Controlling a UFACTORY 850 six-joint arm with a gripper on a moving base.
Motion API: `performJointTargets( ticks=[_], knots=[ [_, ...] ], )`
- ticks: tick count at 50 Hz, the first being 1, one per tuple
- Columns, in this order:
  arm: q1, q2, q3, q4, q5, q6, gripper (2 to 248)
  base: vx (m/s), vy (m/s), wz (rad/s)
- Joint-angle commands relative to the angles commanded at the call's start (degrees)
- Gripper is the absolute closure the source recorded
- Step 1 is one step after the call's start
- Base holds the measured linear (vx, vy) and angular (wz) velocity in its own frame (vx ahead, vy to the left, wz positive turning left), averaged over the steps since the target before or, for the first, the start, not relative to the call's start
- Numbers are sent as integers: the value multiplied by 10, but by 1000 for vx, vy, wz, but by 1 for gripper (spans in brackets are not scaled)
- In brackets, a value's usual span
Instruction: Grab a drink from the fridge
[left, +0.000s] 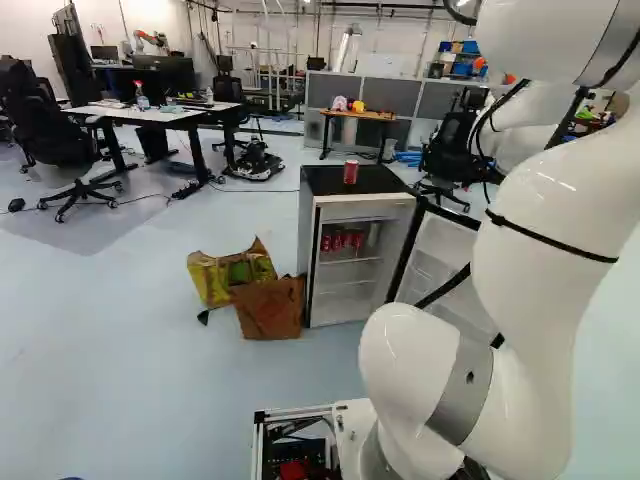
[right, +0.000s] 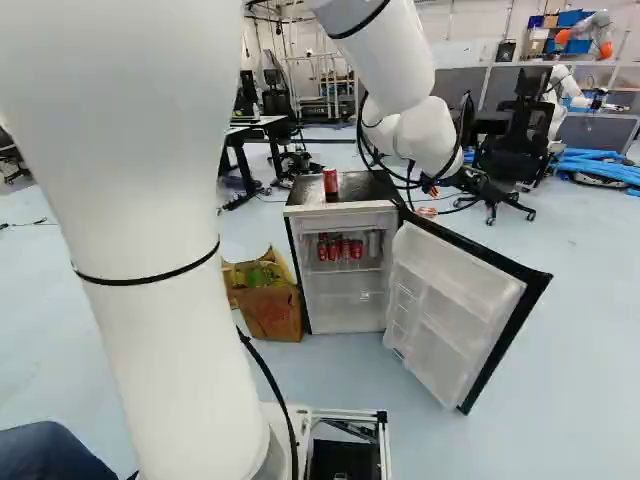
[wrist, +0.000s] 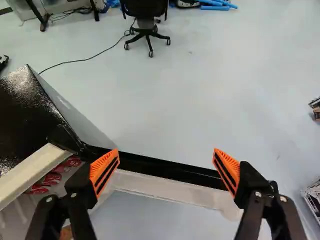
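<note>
Fingers (wrist: 105, 171) released, wide apart over the open door (right: 452, 305) of our mini-fridge (left: 307, 250), red cans (right: 334, 250) inside.

Glossy black fridge top (wrist: 22, 112).

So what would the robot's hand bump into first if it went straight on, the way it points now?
Probably the top edge of the open fridge door, which shows between the spread fingers of the hand. Depth is hard to judge, though; it might slip past towards the floor.
</note>
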Motion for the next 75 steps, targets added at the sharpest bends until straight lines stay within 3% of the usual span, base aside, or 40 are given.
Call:
performJointTargets(
  ticks=[24,52,75],
  knots=[
    [-4,-72,-86,3,-63,0,3,0,0,0],
    [-8,-154,-190,87,-112,0,3,0,0,0],
    [-14,-218,-276,94,-157,0,3,0,0,0]
  ],
)
